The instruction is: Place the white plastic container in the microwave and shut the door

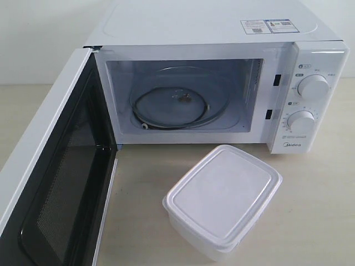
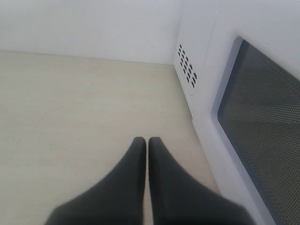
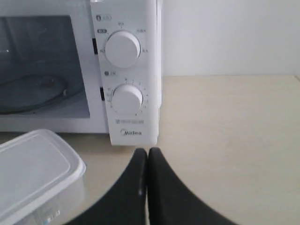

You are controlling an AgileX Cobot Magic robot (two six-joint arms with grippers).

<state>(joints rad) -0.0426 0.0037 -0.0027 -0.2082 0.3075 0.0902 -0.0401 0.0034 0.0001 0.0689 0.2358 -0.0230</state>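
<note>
The white plastic container (image 1: 222,202) stands lidded on the table in front of the microwave (image 1: 222,33), left of its knob panel; it also shows in the right wrist view (image 3: 33,173). The microwave's door (image 1: 50,183) hangs wide open to the left, baring the cavity with its glass turntable (image 1: 177,105). Neither gripper appears in the exterior view. My right gripper (image 3: 147,152) is shut and empty, in front of the knob panel (image 3: 125,70), right of the container and apart from it. My left gripper (image 2: 146,140) is shut and empty over the table beside the door's outer face (image 2: 262,126).
The pale table top (image 1: 316,210) runs right of the container and the microwave. A white wall (image 3: 225,37) stands behind. Vent holes (image 2: 186,66) mark the microwave's side near the door hinge.
</note>
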